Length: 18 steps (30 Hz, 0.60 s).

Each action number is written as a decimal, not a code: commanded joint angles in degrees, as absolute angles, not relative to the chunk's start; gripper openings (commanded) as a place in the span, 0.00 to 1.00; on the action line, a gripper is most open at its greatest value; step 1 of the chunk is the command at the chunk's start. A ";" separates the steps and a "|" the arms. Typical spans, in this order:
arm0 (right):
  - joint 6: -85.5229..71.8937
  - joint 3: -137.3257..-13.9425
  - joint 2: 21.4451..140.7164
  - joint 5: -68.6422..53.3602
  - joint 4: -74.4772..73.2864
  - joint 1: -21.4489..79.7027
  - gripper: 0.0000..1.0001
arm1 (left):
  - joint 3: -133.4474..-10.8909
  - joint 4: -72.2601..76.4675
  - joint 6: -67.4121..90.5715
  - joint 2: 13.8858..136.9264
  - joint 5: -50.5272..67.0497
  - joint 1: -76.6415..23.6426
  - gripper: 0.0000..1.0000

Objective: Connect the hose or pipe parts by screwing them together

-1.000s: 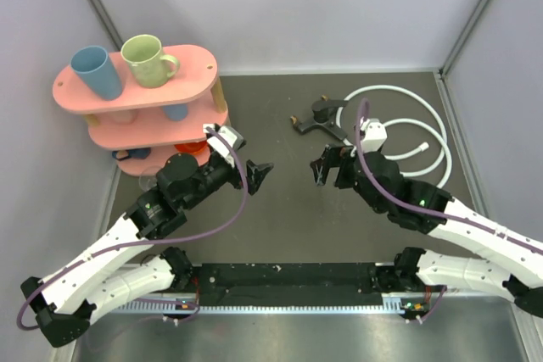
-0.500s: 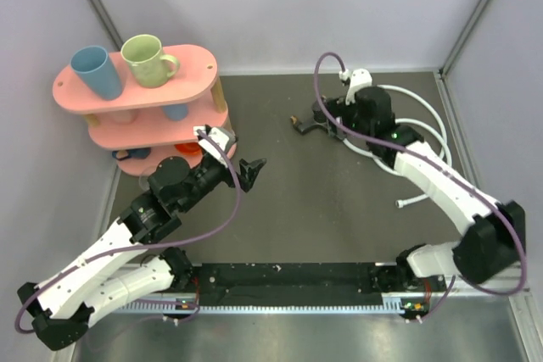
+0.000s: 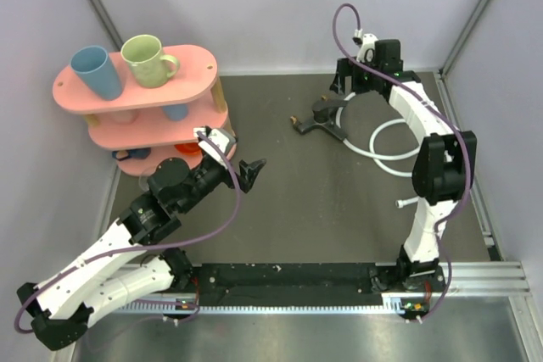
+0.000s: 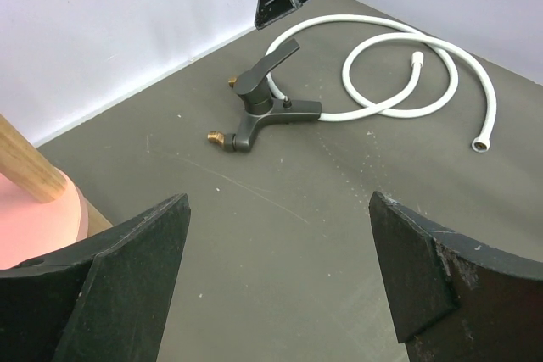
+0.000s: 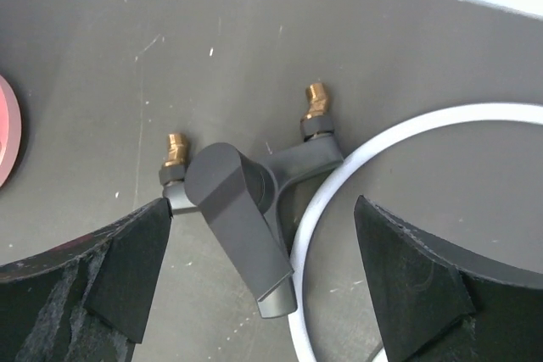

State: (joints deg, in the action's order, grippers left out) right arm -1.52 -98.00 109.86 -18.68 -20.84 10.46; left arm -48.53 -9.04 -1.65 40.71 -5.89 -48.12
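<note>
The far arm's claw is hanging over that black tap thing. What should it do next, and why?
Probably lower the right claw onto the black tap fitting and close on it: its jaws stand open above the fitting, nothing is held, and the white hose lies unconnected.

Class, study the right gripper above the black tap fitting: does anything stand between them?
Nothing visible does. The right gripper hangs open over the tap fitting; the white hose only curves past one side.

My left arm (image 3: 89, 269) and right arm (image 3: 420, 116): white shells, black joints, purple cables (image 3: 222, 218); my left tool (image 4: 278, 209) has black wedge fingers.
</note>
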 commanded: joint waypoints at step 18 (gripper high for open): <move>-7.29 -105.82 118.39 -33.57 -28.74 9.32 0.17 | -48.16 -6.33 -2.46 41.22 -6.59 -48.34 0.91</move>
State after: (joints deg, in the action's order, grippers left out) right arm -5.37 -103.26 119.68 -30.22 -28.91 9.04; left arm -48.51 -9.04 -1.74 41.52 -5.93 -48.12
